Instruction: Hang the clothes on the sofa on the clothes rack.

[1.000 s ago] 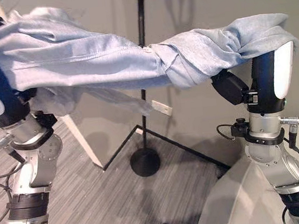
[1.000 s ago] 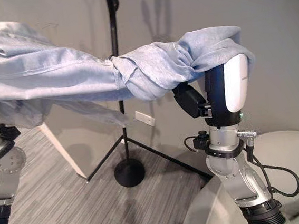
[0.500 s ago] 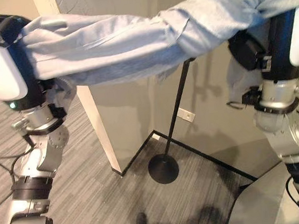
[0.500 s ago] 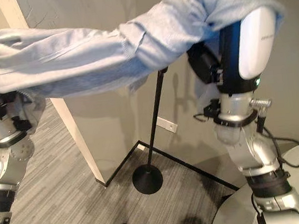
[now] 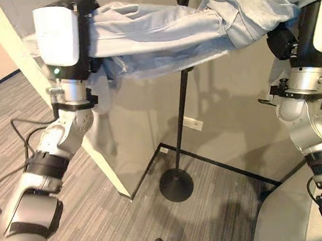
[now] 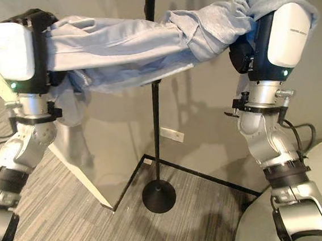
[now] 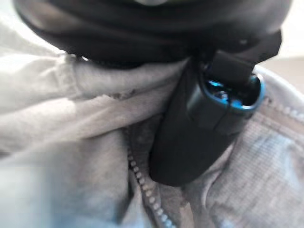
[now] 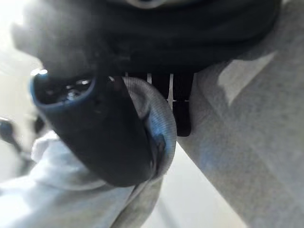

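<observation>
Left eye view shows a pale blue zip-up sweatshirt point(image 5: 158, 32) stretched nearly level high between the two raised arms, its bulk spanning the scene from left to right and passing in front of the thin black pole of the clothes rack point(image 5: 181, 118), whose round base sits on the grey carpet point(image 5: 120, 227) at the foot of the grey wall point(image 5: 230, 125). At the left end the garment is bunched over the left hand point(image 7: 199, 128), with a fold of cloth hanging down beside that arm; in the left wrist view the thumb presses into gathered fabric next to the zipper point(image 7: 142, 183), so the hand is closed on the cloth. At the right end the fabric is draped over the top of the right hand point(image 8: 99, 137), and the right wrist view shows the thumb and curled fingers pinching a ribbed edge of the sweatshirt. A curved pale sofa point(image 6: 273, 218) edge shows at the near right corner.
</observation>
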